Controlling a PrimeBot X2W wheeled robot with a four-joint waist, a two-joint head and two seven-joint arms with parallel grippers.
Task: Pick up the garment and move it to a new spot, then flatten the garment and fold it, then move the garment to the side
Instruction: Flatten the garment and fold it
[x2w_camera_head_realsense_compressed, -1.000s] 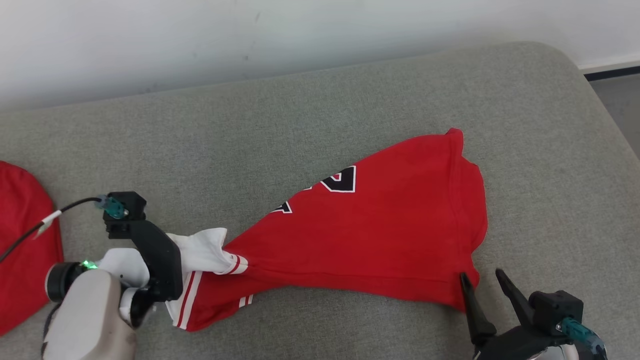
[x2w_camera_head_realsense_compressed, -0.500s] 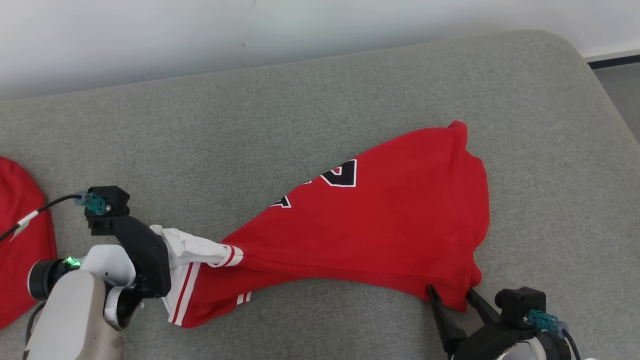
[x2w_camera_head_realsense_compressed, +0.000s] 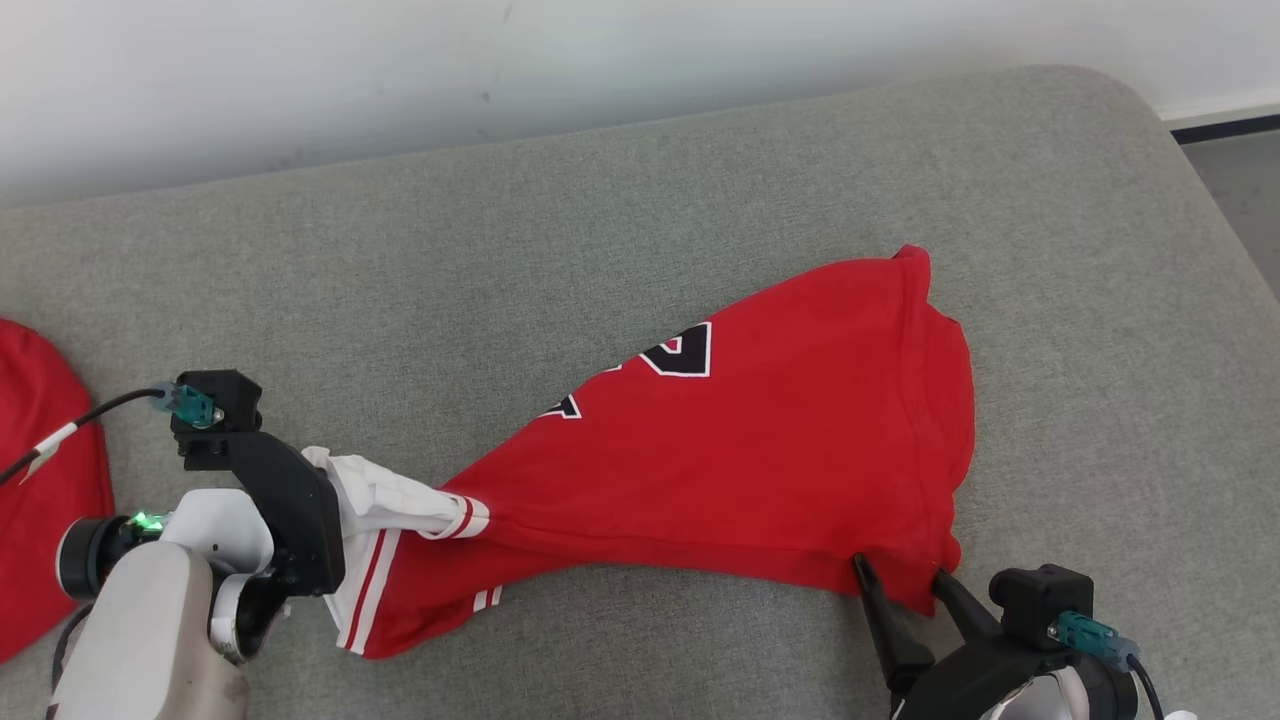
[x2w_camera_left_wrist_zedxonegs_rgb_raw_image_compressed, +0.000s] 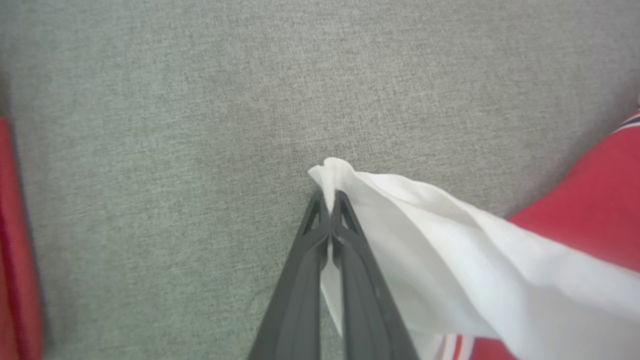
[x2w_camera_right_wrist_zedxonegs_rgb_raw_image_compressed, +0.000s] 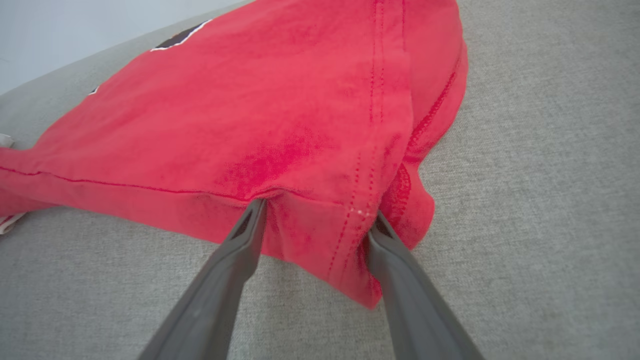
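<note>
Red garment (x2w_camera_head_realsense_compressed: 740, 460) lies stretched on the grey cushion (x2w_camera_head_realsense_compressed: 640, 220). Its long axis runs from lower left to upper right in the head view, hem end to the right. Left claw (x2w_camera_left_wrist_zedxonegs_rgb_raw_image_compressed: 328, 202) is pressed together, clamped on the white sleeve (x2w_camera_left_wrist_zedxonegs_rgb_raw_image_compressed: 425, 240). Right claw (x2w_camera_head_realsense_compressed: 898, 570) stands apart, fingers straddling the hem corner. White wall (x2w_camera_head_realsense_compressed: 400, 70) behind. Another red cloth (x2w_camera_head_realsense_compressed: 40, 480) lies at the cushion's left edge.

Soft, even light on all my feeds, no glare.
I see only a thin shadow under the garment (x2w_camera_head_realsense_compressed: 760, 450) hem just ahead of the right gripper (x2w_camera_head_realsense_compressed: 898, 568). Around the left gripper (x2w_camera_left_wrist_zedxonegs_rgb_raw_image_compressed: 329, 195) the picture is soft, and the couch (x2w_camera_left_wrist_zedxonegs_rgb_raw_image_compressed: 150, 125) blurs and darkens towards the far corners.
</note>
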